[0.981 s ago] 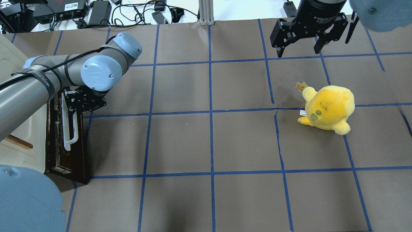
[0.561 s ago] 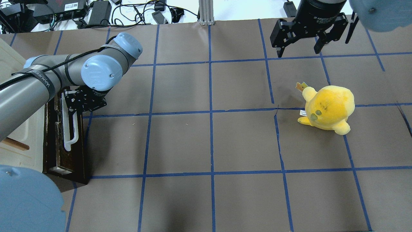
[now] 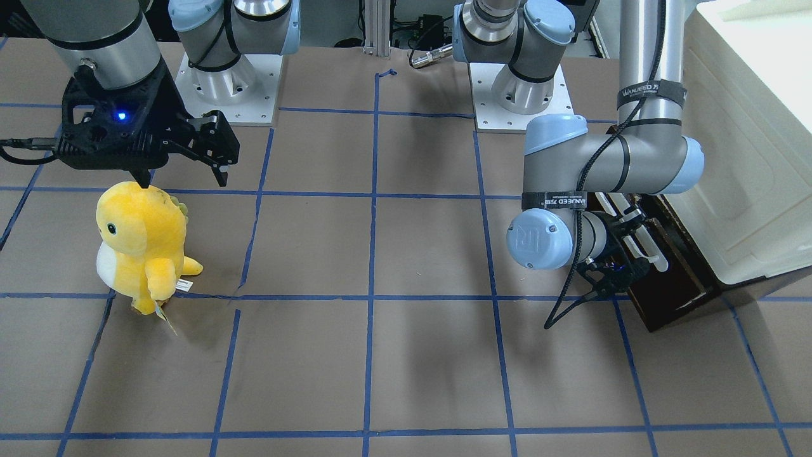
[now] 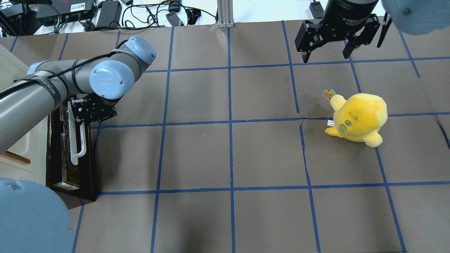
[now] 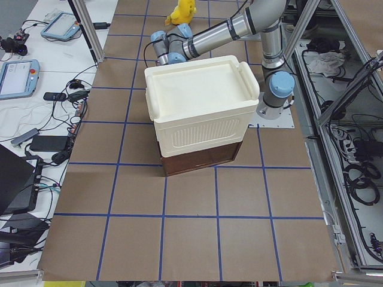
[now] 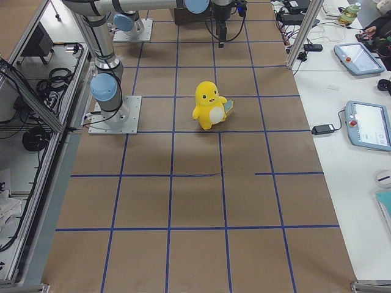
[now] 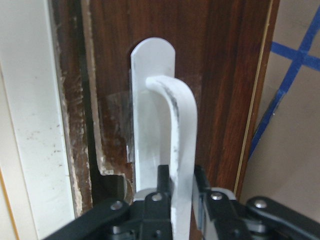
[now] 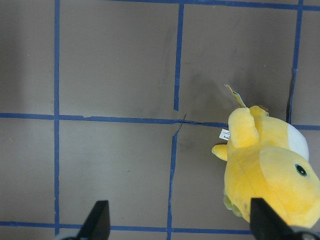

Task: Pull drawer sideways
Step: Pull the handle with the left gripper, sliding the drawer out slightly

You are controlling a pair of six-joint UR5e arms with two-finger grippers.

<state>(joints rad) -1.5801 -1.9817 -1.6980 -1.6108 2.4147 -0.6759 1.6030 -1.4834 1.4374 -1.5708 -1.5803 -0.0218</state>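
The dark brown drawer (image 4: 66, 165) sits under an open white plastic bin at the table's left edge. Its long white handle (image 4: 78, 140) faces the table's middle. My left gripper (image 4: 75, 117) is shut on the far end of the handle. The left wrist view shows the fingers (image 7: 162, 192) clamped on the curved white bar (image 7: 182, 140) against the drawer's front (image 7: 220, 100). From the front, the drawer (image 3: 675, 285) shows under the bin with my left gripper (image 3: 625, 257) at the handle. My right gripper (image 4: 327, 52) hangs open and empty above the far right of the table.
A yellow plush toy (image 4: 358, 117) stands on the right half of the table, just in front of the right gripper, and shows in the right wrist view (image 8: 270, 170). Brown paper with blue tape lines (image 4: 230, 123) covers the table. Cables and power bricks (image 4: 109, 14) lie beyond the far edge.
A wider strip of the dark drawer shows beside the white bin, whose edge has shifted left. The left arm has not moved. The right gripper and plush toy have not moved.
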